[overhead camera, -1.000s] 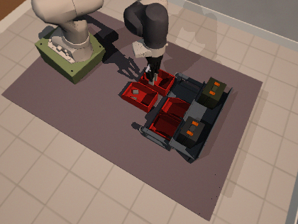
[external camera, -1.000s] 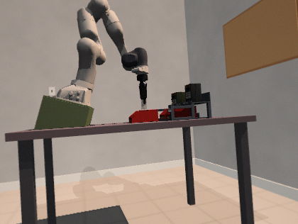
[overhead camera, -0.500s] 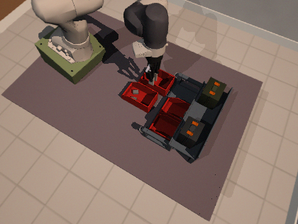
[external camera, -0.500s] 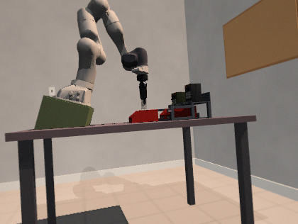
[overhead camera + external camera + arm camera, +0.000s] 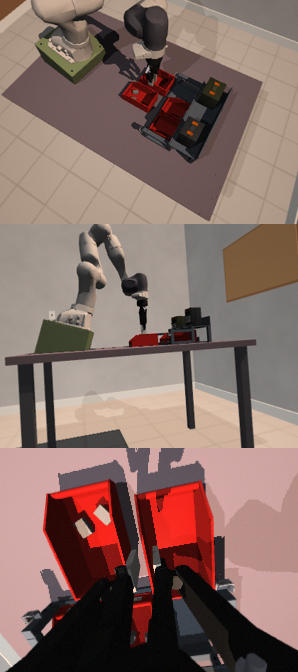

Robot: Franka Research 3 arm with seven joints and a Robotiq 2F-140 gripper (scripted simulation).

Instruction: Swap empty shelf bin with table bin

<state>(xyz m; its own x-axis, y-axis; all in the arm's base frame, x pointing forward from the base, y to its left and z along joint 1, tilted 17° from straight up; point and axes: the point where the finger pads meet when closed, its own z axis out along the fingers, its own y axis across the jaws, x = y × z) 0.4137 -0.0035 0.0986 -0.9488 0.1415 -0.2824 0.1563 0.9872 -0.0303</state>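
Red bins (image 5: pixel 139 96) (image 5: pixel 143 340) (image 5: pixel 120 568): four; pale parts (image 5: pixel 135 91) (image 5: pixel 102 514): two.

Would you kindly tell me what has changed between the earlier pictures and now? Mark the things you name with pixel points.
Nothing has visibly changed: the gripper (image 5: pixel 151 84) (image 5: pixel 143 332) (image 5: pixel 146 556), the empty bin (image 5: pixel 165 78) (image 5: pixel 175 518), the bin with parts (image 5: pixel 146 95) (image 5: pixel 143 340) (image 5: pixel 102 538) and the shelf (image 5: pixel 196 110) (image 5: pixel 172 337) (image 5: pixel 192 618) appear where they were. I see nothing newly grasped or released.
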